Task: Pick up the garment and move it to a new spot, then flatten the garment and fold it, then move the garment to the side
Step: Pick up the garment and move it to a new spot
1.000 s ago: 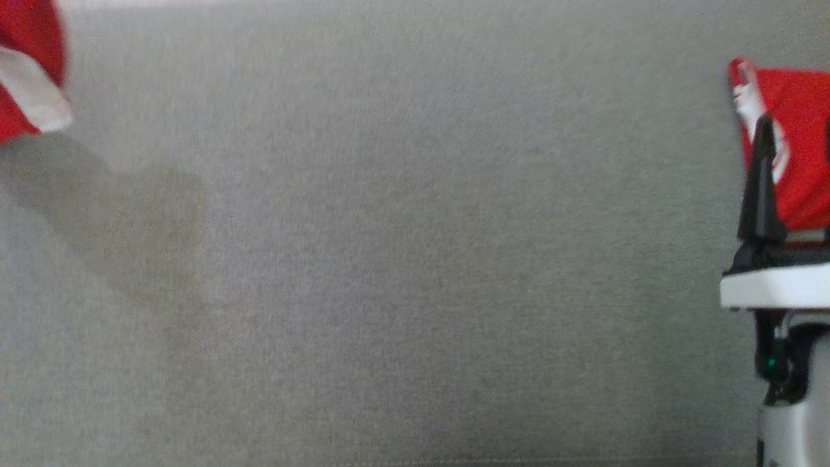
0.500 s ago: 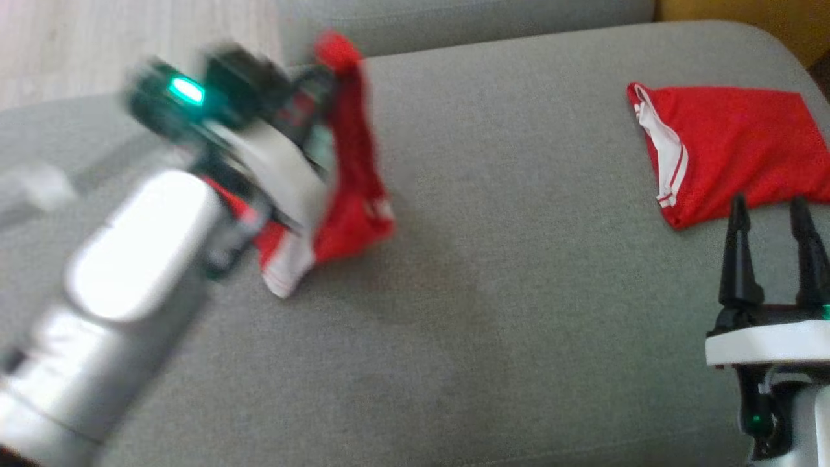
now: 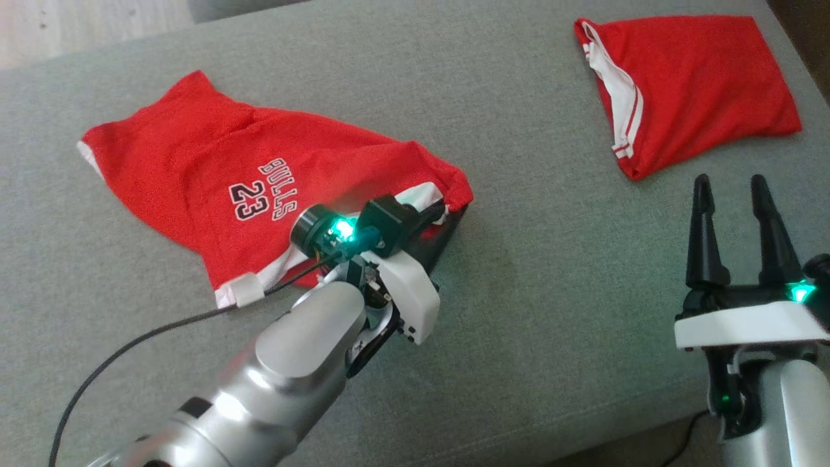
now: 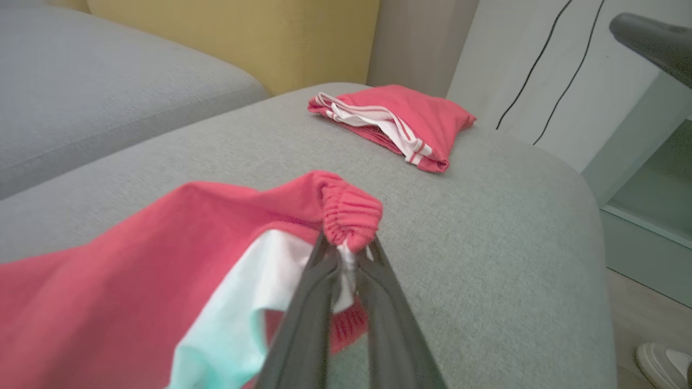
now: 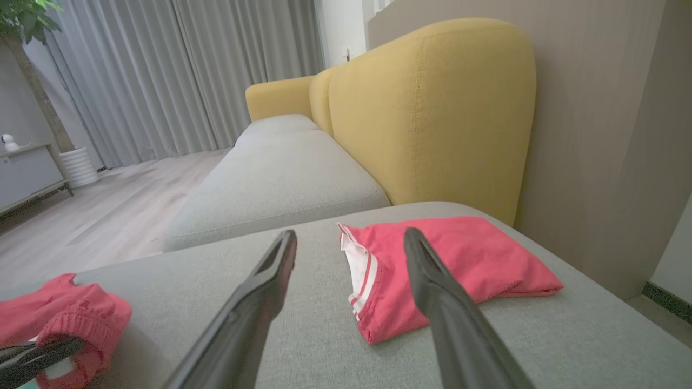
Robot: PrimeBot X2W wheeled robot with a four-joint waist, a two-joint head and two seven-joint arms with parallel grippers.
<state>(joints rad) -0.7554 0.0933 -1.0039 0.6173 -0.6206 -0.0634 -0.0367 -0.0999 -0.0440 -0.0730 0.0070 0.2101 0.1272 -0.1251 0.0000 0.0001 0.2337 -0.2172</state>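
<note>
So: left gripper (image 4: 346, 251) was clamped on the elastic waistband corner of the garment (image 3: 214, 175). Both fingers (image 4: 311, 302) were pinched together, with red fabric and a bit of white lining bunched between them. It was a pair of red shorts printed "BULLS 23", spread loosely over the left half of the grey cushion (image 3: 532, 292). One end reached toward the left edge and the waistband end sat near the cushion's middle. The held corner was raised slightly off the cushion; the rest of the fabric lay on it, wrinkled, not flat. White trim showed along the near hem and at the far-left tip.

The right gripper (image 3: 729, 183) was open, fingers well apart with nothing between them. It hovered over the near right edge of the cushion, pointing toward the far side, touching nothing.

A second red item, a folded garment (image 3: 687, 91) with white striped trim, sat at the far right corner of the cushion, well apart from the shorts.

A black cable (image 3: 130, 340) ran beside the left forearm, over the near left part of the cushion. The right wrist view had a yellow backrest (image 5: 432, 108) behind the cushion, a grey seat (image 5: 281, 178) beyond it, grey curtains (image 5: 189, 75) and wood floor (image 5: 97, 210). The left wrist view caught a pale shoe (image 4: 662, 364) on the floor past the cushion's edge.
</note>
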